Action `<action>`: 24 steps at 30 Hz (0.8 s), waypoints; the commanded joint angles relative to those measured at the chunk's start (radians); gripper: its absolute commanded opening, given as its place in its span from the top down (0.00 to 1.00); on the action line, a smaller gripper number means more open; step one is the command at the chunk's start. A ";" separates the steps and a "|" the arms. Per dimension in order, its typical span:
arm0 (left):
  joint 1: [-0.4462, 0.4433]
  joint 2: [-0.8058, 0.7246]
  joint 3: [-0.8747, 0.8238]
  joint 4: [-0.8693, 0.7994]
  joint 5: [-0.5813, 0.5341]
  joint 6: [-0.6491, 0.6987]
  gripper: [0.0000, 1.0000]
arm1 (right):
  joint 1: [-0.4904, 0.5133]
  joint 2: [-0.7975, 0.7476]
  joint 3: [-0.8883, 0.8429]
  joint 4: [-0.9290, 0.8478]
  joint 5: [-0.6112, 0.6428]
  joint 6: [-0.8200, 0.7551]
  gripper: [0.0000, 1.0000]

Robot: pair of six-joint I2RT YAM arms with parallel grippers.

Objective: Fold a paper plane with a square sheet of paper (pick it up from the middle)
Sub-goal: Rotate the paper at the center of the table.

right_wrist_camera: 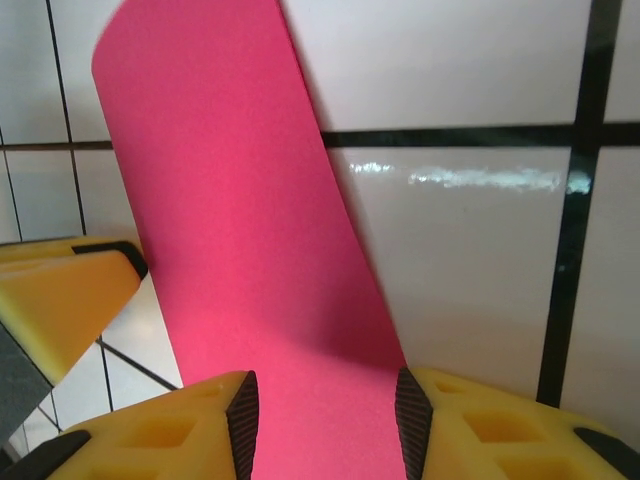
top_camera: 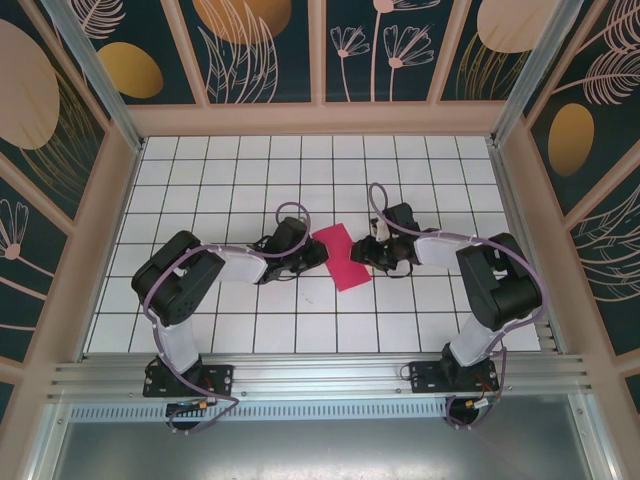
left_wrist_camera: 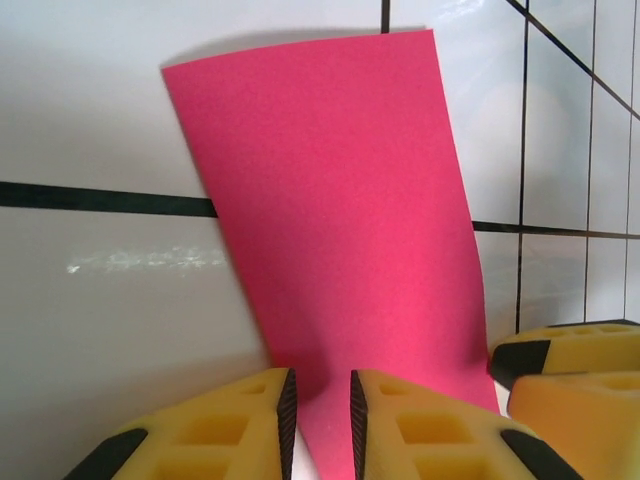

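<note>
The thin magenta-pink sheet of paper (top_camera: 342, 256) lies in the middle of the white tiled table (top_camera: 200, 180), between the two arms. From above it looks like a narrow rectangle, not a full square, so I judge it is already folded once.

The left tool (top_camera: 316, 254) is at its left edge and the right tool (top_camera: 364, 252) at its right edge.

Such paper is very light and soft. It bends easily, it can slip from smooth pads, and a wrong crease will not go away. I think it is best to take it at an edge near the middle of the long side and to squeeze gently.

The left wrist view shows the left tool (left_wrist_camera: 320, 400) almost closed, with a narrow slit and pink inside. I cannot tell whether it really pinches the paper (left_wrist_camera: 340, 220). The yellow fingers (left_wrist_camera: 565, 345) of the other arm are at the right.

In the right wrist view the right tool (right_wrist_camera: 325, 400) is clearly more open, and the paper (right_wrist_camera: 250, 220) fills the gap. Here the sheet curves and throws a shadow, so part of it is raised. The top view does not show this.
</note>
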State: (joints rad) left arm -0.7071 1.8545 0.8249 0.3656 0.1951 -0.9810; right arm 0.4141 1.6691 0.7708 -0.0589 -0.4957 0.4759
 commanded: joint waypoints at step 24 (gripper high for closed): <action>-0.003 0.056 0.060 -0.073 0.031 0.064 0.76 | -0.027 0.004 0.018 0.009 0.000 -0.012 0.56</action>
State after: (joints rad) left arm -0.7071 1.8828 0.8738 0.3244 0.2173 -0.9356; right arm 0.3878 1.6447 0.7773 -0.0753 -0.4583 0.4725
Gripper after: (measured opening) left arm 0.239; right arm 0.439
